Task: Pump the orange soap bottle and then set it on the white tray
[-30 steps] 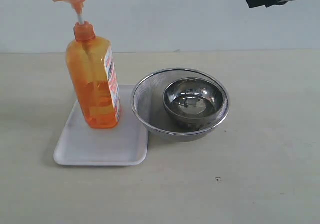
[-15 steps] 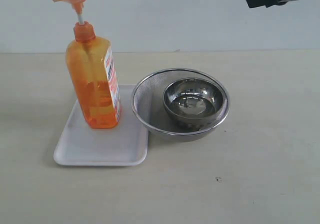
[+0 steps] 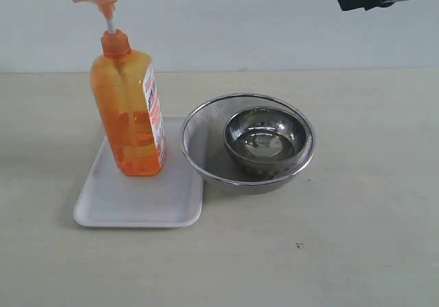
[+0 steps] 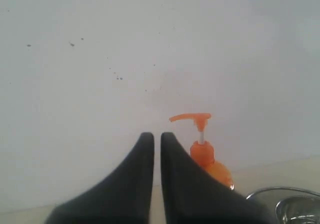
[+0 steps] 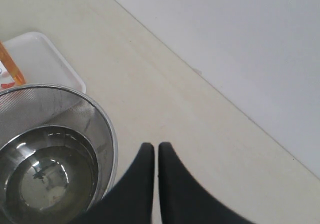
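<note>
Placement finding: the orange soap bottle (image 3: 128, 115) stands upright on the white tray (image 3: 137, 207), toward the tray's back half, with its label facing the steel mesh strainer (image 3: 195, 146) just beside it. A steel bowl (image 3: 264, 139) sits inside that strainer.

Left claw (image 4: 157, 135): its fingers are pressed together with only a thin slit between them, and they hold nothing. The bottle lies ahead of this claw and apart from it, and its pump head (image 4: 192, 117) is raised on its stem.

Right claw (image 5: 156, 146): likewise closed and empty, and raised high above the table (image 3: 357, 218). The strainer and bowl lie below and ahead of its tips. The bottle is farther off, beyond the strainer.

Assessment: the bottle rests on its own base with nothing touching it. Both claws stand clear, so nothing seems to be mid-handling. The placing step looks complete. Whether the pump was pressed cannot be told from here.
</note>
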### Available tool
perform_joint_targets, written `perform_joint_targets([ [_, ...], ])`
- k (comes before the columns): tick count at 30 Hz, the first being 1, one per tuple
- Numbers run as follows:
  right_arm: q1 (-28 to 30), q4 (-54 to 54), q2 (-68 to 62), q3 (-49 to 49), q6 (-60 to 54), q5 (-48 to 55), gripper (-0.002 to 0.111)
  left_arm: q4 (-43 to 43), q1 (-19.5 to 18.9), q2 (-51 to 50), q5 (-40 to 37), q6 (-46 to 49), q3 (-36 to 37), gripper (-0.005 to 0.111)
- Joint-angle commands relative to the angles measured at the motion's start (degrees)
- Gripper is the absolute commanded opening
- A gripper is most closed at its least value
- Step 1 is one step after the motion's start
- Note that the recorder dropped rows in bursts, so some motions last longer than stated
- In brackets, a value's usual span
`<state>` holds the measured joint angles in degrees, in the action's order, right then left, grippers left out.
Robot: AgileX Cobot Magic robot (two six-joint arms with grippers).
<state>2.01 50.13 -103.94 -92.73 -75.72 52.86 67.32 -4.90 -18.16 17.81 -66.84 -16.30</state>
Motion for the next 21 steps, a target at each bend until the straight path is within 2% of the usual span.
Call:
perform_joint_targets([
  [1,0.31,0.39,0.68,0.11,0.02,-0.34,0.0,-0.94,0.31,0.47,-0.76,-3.22,0.66,0.005],
  [8,0.31,0.39,0.68,0.11,0.02,-0.34,0.0,-1.19,0.31,0.47,0.56,-2.23,0.66,0.005],
  [11,0.31,0.39,0.68,0.11,0.02,-0.34,0.0,-3.61,0.31,0.47,0.56,5.73,0.66,0.005],
  [14,0.31,0.39,0.68,0.11,0.02,-0.34,0.0,-13.3,0.31,0.47,0.56,18.02,0.66,0.005],
  [21,0.31,0.39,0.68,0.11,0.02,-0.34,0.0,-50.24,0.31,0.47,1.59,59.64,2.96,0.005],
])
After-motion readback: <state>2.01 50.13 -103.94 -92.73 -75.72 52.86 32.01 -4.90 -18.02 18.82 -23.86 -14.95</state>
